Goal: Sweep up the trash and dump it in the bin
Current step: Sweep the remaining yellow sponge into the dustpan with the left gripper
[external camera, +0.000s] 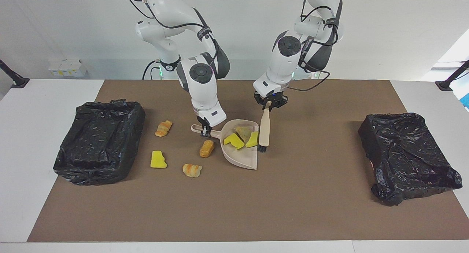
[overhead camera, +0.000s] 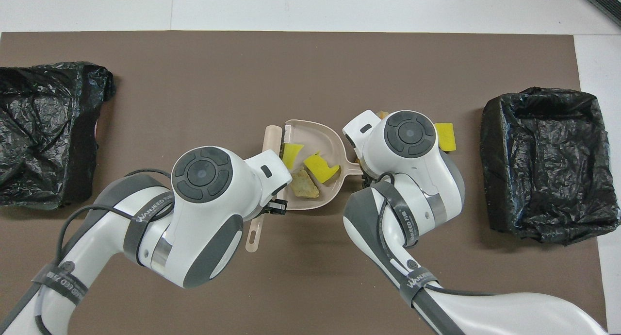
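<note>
Your right gripper (external camera: 206, 131) has its jaws clamped on the handle of the beige dustpan (external camera: 240, 156), which rests on the brown mat (external camera: 234, 209) covering the table. Your left gripper (external camera: 268, 105) has its jaws closed on the handle of the hand brush (external camera: 264, 130), which is held nearly level, bristles at the dustpan's edge toward the left arm's end. Three pieces of the trash (external camera: 234, 140) lie in the dustpan: two yellow sponge chunks and a tan piece. Four more pieces lie on the mat beside the dustpan toward the right arm's end, between it and a black-lined bin (external camera: 99, 141). A second black-lined bin (external camera: 406, 154) sits well apart from the dustpan, toward the left arm's end.
</note>
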### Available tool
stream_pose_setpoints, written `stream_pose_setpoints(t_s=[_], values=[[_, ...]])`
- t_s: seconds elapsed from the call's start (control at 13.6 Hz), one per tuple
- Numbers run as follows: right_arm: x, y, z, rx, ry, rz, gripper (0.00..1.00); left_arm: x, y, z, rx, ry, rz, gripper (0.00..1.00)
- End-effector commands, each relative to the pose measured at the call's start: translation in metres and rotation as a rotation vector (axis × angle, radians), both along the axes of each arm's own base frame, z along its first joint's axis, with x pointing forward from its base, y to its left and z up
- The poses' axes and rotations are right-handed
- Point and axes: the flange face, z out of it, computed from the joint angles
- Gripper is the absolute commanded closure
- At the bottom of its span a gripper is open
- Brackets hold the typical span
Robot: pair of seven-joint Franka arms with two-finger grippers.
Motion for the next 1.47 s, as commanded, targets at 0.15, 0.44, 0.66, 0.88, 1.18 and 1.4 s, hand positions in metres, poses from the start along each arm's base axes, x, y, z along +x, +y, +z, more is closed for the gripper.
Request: stream_pose_setpoints(t_s=[0.15,0.44,0.66,0.88,1.18,1.4], values=[[-0.001,-0.001,0.0,0.021,-0.002,0.016,1.0,-0.025,-0.031,-0.024,-0.059,-0.068,0.042,1.0],[-0.001,-0.002,-0.001,0.021,0.0,0.015,1.0,-0.093,-0.039,-0.033,0.033,0.028,0.036,1.0],[-0.001,-0.002,-0.001,0.021,0.0,0.013,1.0,-0.129,-0.052,-0.031,0.07,0.06,0.076,1.0],[-0.001,-0.002,-0.001,0.021,0.0,0.011,1.0,-0.156,-0.05,-0.029,0.154,0.156,0.147,1.0],[-0.001,-0.002,-0.001,0.021,-0.001,0.01,1.0,-0.178,-0.047,-0.023,0.236,0.21,0.182,1.0],[-0.001,-0.002,-0.001,0.019,0.002,0.008,1.0,-0.199,-0.053,-0.019,0.26,0.229,0.177,1.0]])
